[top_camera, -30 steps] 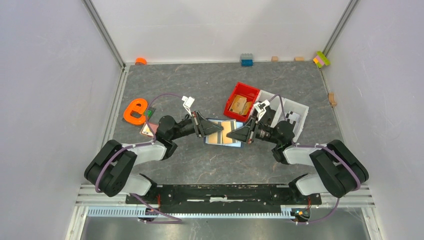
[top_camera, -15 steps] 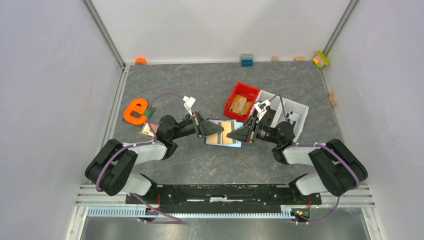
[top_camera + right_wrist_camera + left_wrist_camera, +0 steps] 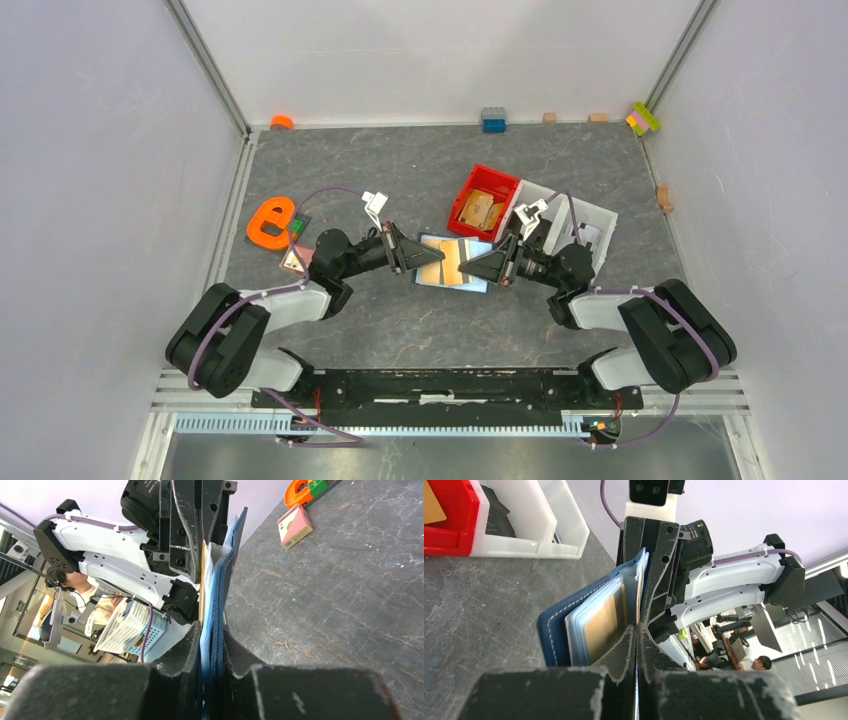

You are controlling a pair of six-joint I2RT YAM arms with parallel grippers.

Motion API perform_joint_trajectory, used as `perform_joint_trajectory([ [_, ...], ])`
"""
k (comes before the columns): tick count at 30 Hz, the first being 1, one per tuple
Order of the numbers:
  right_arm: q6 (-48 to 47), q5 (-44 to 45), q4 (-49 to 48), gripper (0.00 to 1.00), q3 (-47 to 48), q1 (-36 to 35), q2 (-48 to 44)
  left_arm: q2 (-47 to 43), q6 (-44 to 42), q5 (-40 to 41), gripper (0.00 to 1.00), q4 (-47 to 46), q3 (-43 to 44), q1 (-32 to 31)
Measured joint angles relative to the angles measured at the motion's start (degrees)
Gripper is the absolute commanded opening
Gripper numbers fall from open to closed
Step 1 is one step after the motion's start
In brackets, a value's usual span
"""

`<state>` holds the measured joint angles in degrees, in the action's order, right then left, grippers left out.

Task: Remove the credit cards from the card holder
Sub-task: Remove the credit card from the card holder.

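**A:** Card holder (image 3: pixel 553 630) location, anyone?

**B:** Mid-surface (image 3: pixel 400 170), opened up, right claw (image 3: pixel 210 627) clamped on one side. Left claw (image 3: pixel 636 627) is pinched fully closed at the other edge. Copper credit card (image 3: pixel 606 622) sits in its pocket.

Left gripper (image 3: pixel 637 630): jaws snap together, pinching the edge of a copper credit card (image 3: pixel 606 625) | card holder (image 3: pixel 551 630): drifts slightly toward the far wall | right gripper (image 3: pixel 210 627): its wrist edges slightly to its right
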<state>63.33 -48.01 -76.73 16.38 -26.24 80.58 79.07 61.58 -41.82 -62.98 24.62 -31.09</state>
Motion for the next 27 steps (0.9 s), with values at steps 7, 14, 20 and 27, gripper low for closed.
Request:
perform_joint_trajectory([
  [7,0.59,0.0,-1.11,0.0,-0.68,1.51,-0.37,-1.03,0.0,0.98,0.08,0.72,-0.26,0.63],
  [14,1.14,-0.15,-2.12,0.0,-0.85,1.46,-0.35,0.7,0.11,-0.5,0.41,-1.03,-0.13,-0.22],
  [20,1.62,-0.26,-2.19,0.0,-0.87,1.31,-0.07,1.66,0.31,-1.66,0.27,-1.88,0.28,-1.44],
  [27,2.1,-0.85,-3.13,0.0,-0.87,1.09,0.0,1.9,0.0,-1.86,0.02,-0.98,1.03,-1.95],
])
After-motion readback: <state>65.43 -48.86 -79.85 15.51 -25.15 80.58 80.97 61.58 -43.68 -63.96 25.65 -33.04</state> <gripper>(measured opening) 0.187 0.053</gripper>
